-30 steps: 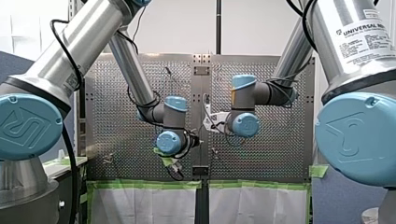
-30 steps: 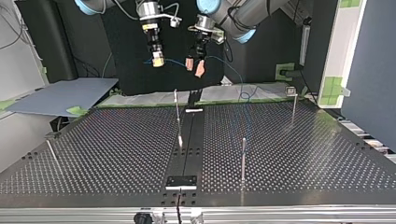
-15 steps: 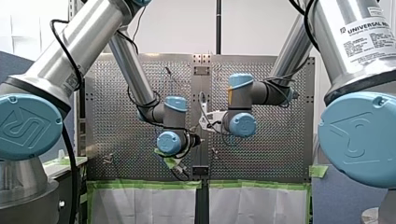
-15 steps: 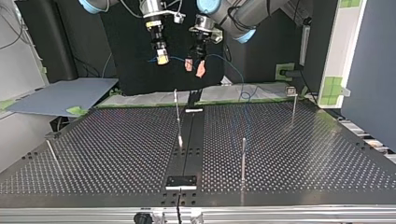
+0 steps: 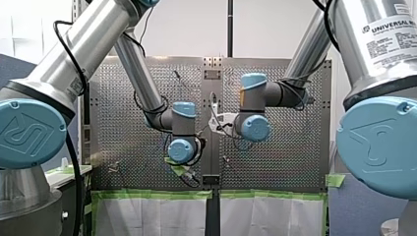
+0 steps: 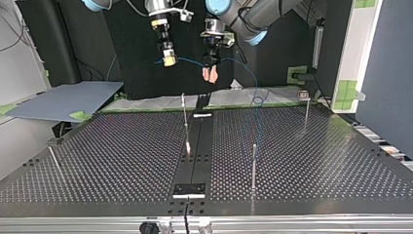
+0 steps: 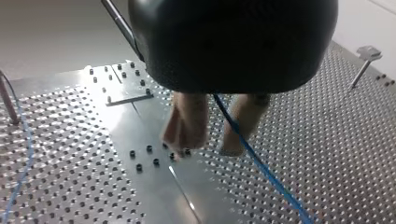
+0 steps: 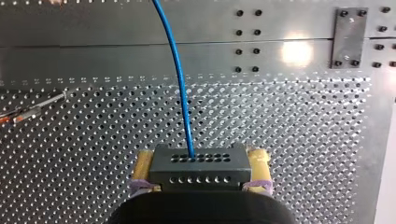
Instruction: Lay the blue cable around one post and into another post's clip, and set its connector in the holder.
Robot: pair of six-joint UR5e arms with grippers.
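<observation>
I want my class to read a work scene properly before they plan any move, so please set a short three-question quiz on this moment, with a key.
1. What does my right pincer hold?
2. True or false: both pincers hang above the perforated table, touching it nowhere.
3. From my right pincer, the blue cable next passes: A through my open left pincer; B straight down onto the table; C back round my right pincer.
Key: 1 the connector; 2 true; 3 A.
</observation>
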